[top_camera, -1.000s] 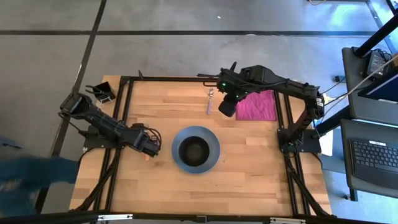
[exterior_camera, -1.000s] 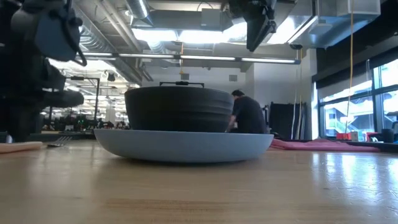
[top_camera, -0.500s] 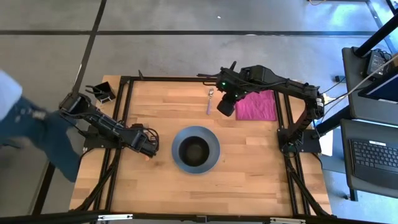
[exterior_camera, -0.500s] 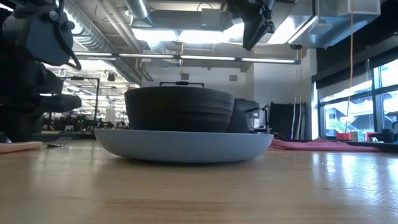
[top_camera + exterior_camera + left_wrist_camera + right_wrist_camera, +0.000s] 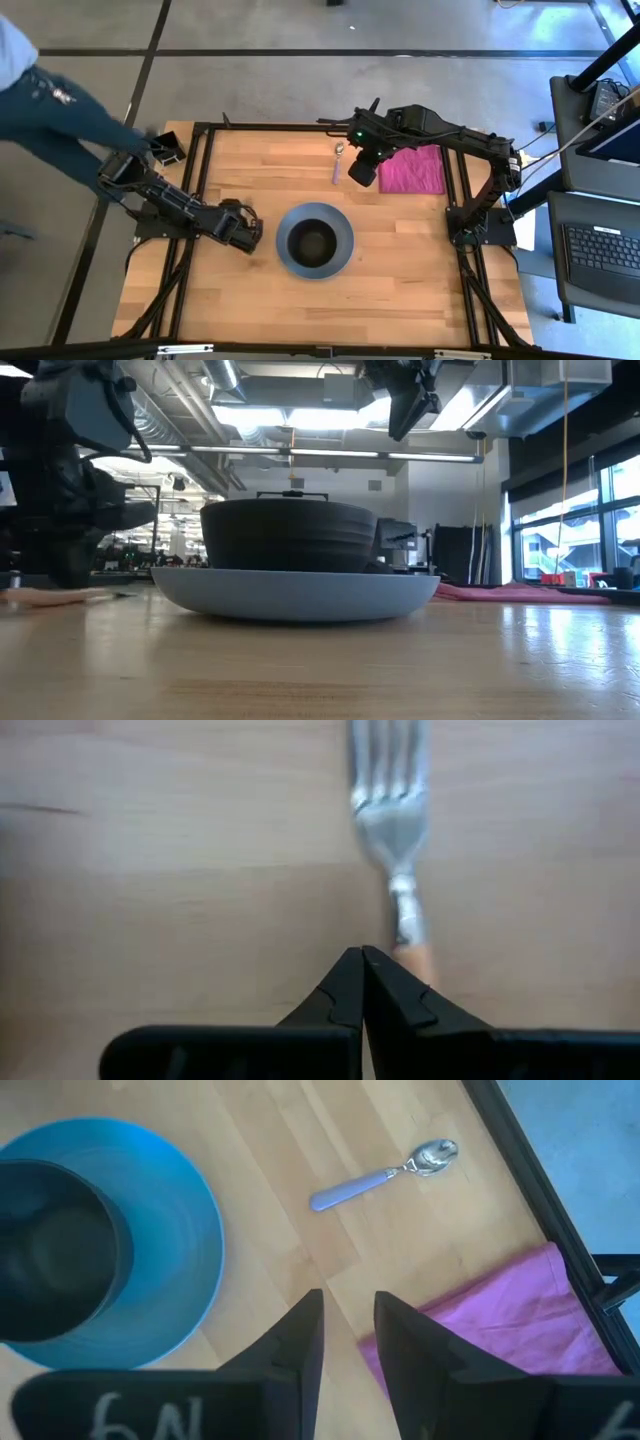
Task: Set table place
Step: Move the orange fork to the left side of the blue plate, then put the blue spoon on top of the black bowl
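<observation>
A round grey-blue plate (image 5: 340, 258) lies at the middle of the wooden table (image 5: 400, 290) with the black bowl (image 5: 315, 240) standing in it. The orange-handled fork (image 5: 395, 830) lies flat on the table left of the plate; my left gripper (image 5: 362, 958) is shut, low over the table, its tips beside the fork's handle. In the high view that gripper (image 5: 248, 238) hides the fork. The purple-handled spoon (image 5: 337, 163) lies flat at the far side. My right gripper (image 5: 362, 176) hangs open and empty above the table beside the spoon. My left gripper's shut fingertips (image 5: 385, 982) stand right beside the fork's orange handle (image 5: 418, 960), where it meets the metal neck, pointing along the fork toward its tines. I cannot tell whether they touch it. The fork lies flat on the table.
A pink cloth (image 5: 415, 170) lies at the far right of the table. A small black box (image 5: 165, 148) sits outside the far left corner. A person's legs (image 5: 60, 110) show on the floor left of the table. Bare wood lies near the front edge.
My left gripper has shifted a little toward the plate, still shut and low. In the low view the fork beside it now shows blurred and slightly nearer the plate. A person has walked past the table's left side, toward its far end.
</observation>
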`<act>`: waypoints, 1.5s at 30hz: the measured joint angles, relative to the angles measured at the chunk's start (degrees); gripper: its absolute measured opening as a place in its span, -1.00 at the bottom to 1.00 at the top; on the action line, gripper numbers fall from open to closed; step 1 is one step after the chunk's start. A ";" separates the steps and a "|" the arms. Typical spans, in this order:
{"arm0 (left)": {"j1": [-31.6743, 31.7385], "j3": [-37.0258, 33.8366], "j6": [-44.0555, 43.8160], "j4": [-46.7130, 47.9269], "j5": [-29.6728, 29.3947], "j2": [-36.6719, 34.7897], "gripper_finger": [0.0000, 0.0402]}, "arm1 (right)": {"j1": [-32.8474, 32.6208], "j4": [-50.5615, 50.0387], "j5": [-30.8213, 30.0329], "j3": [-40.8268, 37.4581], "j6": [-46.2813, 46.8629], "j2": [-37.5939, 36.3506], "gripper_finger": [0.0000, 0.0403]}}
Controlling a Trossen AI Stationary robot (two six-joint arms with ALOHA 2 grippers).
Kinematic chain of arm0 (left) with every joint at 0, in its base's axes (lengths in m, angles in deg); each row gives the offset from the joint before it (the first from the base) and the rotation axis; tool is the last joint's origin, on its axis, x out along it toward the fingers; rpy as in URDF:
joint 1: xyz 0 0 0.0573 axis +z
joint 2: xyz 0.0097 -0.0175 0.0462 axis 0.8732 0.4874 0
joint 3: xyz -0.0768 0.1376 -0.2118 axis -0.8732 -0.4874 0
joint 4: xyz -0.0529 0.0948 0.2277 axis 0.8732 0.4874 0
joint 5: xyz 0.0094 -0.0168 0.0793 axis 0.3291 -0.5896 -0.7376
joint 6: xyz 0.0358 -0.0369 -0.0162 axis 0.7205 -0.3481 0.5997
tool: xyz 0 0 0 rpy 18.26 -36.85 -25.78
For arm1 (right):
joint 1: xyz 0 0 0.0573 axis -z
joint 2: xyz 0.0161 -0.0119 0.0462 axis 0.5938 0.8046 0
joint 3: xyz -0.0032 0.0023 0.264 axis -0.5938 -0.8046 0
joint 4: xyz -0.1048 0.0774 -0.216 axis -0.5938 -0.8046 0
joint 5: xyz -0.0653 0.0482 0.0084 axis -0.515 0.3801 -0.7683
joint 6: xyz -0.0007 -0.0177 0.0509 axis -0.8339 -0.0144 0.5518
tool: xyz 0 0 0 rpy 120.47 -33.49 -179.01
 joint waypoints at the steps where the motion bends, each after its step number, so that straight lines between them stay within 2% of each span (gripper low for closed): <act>1: 0.00 -0.02 0.85 -0.89 -0.30 -0.01 -1.00 | 0.00 0.00 0.00 0.00 -0.01 0.00 -0.54; 5: -0.02 0.10 2.57 -7.15 -1.69 0.63 -1.00 | 0.00 0.00 0.00 0.00 -0.02 0.00 -0.54; 13: -0.37 1.58 2.71 -8.08 -1.94 4.44 -1.00 | 0.00 -0.12 0.01 0.00 0.00 -0.02 -0.54; 20: -0.42 7.11 3.86 4.46 1.44 2.24 -1.00 | -0.02 1.30 -0.50 0.00 -1.75 -0.04 -0.54; 24: -0.38 12.85 4.02 12.01 -1.89 -0.65 -1.00 | 0.30 6.41 -4.69 0.00 0.01 -0.04 -0.54; 28: -0.07 19.64 4.56 19.78 -9.29 -3.36 -1.00 | 1.45 11.03 -1.91 0.04 3.35 0.19 -0.53; 31: 1.32 23.60 7.18 25.72 -11.84 -5.08 -0.99 | 2.73 11.70 -1.45 0.07 4.25 1.46 -0.51; 37: 6.48 27.94 14.57 33.33 -14.18 -8.26 -0.80 | 5.79 12.32 -1.34 0.07 6.09 6.96 -0.35; 42: 11.68 29.58 23.06 37.33 -14.15 -10.97 -0.54 | 6.14 12.51 2.06 0.04 6.78 12.96 -0.16; 45: 14.32 30.21 26.93 39.15 -14.27 -12.93 -0.42 | 5.45 12.53 2.10 0.04 11.60 15.09 -0.10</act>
